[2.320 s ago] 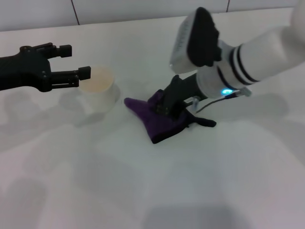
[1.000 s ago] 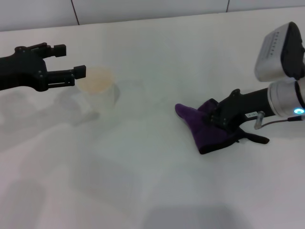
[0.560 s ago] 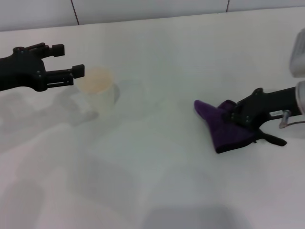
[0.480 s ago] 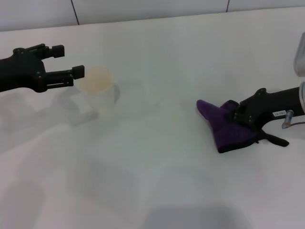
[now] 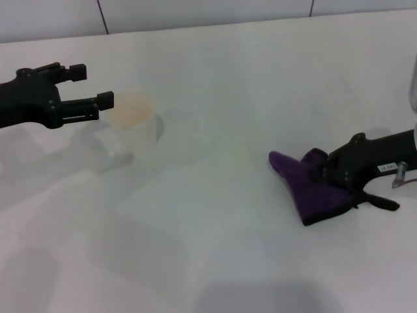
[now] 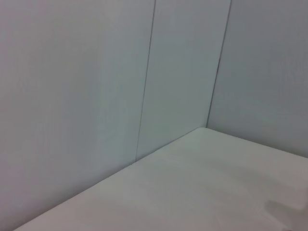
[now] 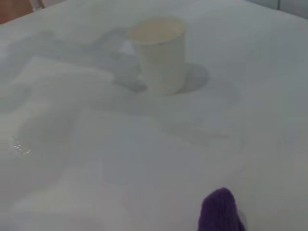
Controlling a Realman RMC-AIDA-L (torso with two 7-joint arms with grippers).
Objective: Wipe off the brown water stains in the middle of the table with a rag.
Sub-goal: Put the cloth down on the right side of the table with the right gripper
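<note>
soft, even overhead light, bright with a cool cast. the wide white smooth bench point(image 5: 215, 85) shows faint grey shadows beside the left black tool point(image 5: 91, 88) and the pale translucent cup point(image 5: 133, 120). right wrist view is hazy, its near edge blurred.

My wrist cam saw the pale cup point(image 7: 160, 54) upright on the white table point(image 7: 144, 159), shadow beside it. Purple rag point(image 7: 220, 212) tip poked in at the frame edge, well apart from cup.
</note>
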